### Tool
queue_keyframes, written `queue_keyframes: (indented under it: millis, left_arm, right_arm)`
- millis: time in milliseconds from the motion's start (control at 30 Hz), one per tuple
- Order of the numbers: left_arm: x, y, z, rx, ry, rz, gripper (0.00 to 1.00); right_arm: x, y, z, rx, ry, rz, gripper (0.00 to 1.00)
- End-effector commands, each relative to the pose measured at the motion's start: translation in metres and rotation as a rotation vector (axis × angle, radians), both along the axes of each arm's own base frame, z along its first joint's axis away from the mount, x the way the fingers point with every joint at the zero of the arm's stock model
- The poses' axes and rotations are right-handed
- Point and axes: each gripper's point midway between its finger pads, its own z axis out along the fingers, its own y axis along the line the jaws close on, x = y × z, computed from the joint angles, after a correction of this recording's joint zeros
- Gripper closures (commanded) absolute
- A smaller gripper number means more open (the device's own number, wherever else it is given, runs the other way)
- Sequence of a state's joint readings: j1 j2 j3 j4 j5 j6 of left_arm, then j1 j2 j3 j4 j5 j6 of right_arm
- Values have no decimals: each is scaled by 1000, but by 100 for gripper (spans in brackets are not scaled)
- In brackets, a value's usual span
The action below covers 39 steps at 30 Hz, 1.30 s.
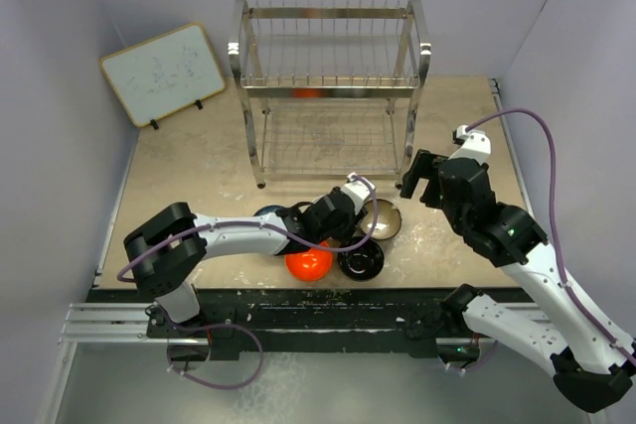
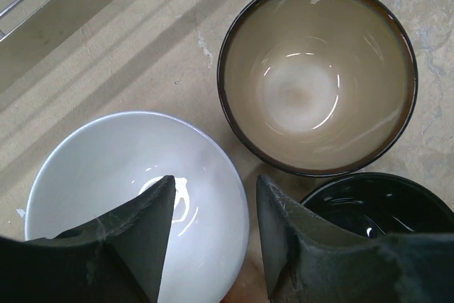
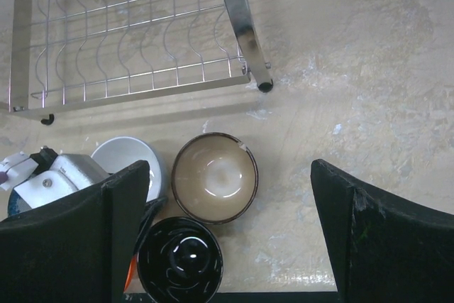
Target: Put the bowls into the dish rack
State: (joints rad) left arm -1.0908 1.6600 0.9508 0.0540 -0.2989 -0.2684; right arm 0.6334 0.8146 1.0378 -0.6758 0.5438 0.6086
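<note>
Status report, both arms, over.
Left gripper open, straddling rim of white bowl. Right gripper open, empty, beside dish rack. Tan bowl and black bowl close alongside.

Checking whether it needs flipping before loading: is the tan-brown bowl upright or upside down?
Upright. The tan-brown bowl's open mouth and pale, empty inside face up in both wrist views.

Whiteboard [image 1: 164, 73] propped, table's [image 1: 179, 181] far-left corner.

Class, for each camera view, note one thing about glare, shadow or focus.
Left wrist: bright glints inside the white bowl and tan bowl. Right wrist: a sharp highlight in the black bowl. Top external: even light, soft shadow under the dish rack.
</note>
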Motion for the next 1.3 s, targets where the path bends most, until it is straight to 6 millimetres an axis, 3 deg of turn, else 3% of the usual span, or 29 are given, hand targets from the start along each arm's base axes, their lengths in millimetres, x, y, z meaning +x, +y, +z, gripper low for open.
queue_keyframes:
  millis: [0, 367, 767, 967, 1000, 1167, 1267]
  left_arm:
    - [7, -1, -2, -34, -10, 14, 47]
    - [4, 4, -19, -11, 17, 12, 50]
    - [4, 6, -35, 16, 33, 22, 67]
    - [4, 9, -47, 39, 42, 32, 61]
    - [4, 9, -48, 39, 43, 34, 63]
    - [7, 10, -41, 42, 31, 46, 100]
    - [8, 10, -22, 28, 12, 48, 100]
  right_arm:
    - [2, 1, 6, 16, -29, 3, 5]
    - [3, 1, 6, 20, -31, 0, 5]
    - [2, -2, 14, 21, -46, -7, 6]
    - [1, -3, 16, 14, -44, -4, 7]
    - [1, -3, 16, 15, -47, -3, 7]
    - [0, -5, 20, 18, -54, -11, 7]
    - [1, -5, 24, 20, -60, -11, 7]
